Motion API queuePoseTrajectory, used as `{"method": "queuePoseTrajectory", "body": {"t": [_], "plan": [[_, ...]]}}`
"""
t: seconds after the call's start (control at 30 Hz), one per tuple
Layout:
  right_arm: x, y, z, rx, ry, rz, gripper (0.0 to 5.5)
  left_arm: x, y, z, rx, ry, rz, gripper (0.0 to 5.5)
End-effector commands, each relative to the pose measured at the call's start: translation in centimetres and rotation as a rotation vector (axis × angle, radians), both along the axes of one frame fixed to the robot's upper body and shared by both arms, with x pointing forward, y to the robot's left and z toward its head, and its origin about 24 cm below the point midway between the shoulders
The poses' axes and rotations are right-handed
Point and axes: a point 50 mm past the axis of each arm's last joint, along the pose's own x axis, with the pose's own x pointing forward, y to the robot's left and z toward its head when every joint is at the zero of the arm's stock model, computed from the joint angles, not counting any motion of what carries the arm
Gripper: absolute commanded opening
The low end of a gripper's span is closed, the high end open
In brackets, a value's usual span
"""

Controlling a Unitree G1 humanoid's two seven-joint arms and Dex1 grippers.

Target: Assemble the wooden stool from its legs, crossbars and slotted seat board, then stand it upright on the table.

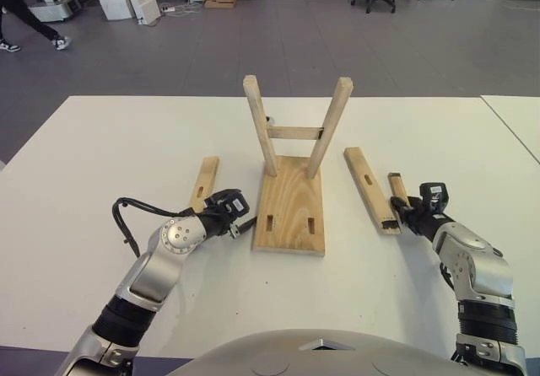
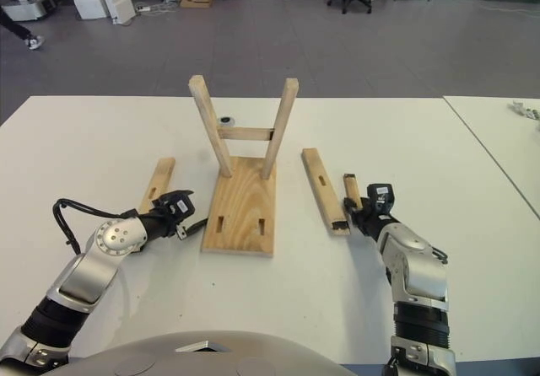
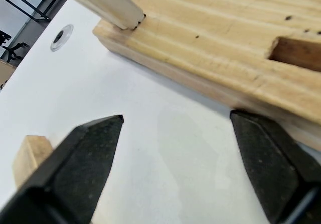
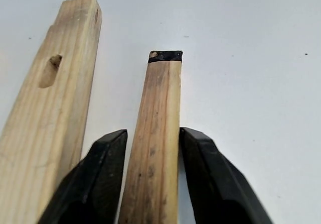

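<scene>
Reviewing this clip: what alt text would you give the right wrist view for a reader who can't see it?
The right gripper is shut on a short wooden crossbar with a black-tipped end, lying on the white table. A paler leg with an oval slot lies beside it.

I see a white worktop (image 1: pixel 101 148). The seat board (image 1: pixel 289 203) is pale honey wood with darker wavy grain bands. The loose leg (image 4: pixel 55 83) is lighter, cream with fine straight lines. The crossbar (image 4: pixel 160 93) is browner, dark-streaked, its end banded black. The left tool (image 3: pixel 176 117) and the right tool (image 4: pixel 153 132) are matt black.
</scene>
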Motion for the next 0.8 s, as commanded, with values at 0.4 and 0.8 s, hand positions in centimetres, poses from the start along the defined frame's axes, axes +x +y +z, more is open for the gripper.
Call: {"method": "queuePoseTrajectory", "body": {"t": [0.4,0.8], "plan": [[3.6,7.4,20.9,-0.214,-1.041,0.441,1.32,3.8,-3.7,19.3,-1.174,-0.26,-0.041,3.93],[2.4,15.6,22.6,-0.192,-1.234,0.854,1.32,4.2,-4.9,23.9,-1.495,0.031,-0.153,2.91]]}}
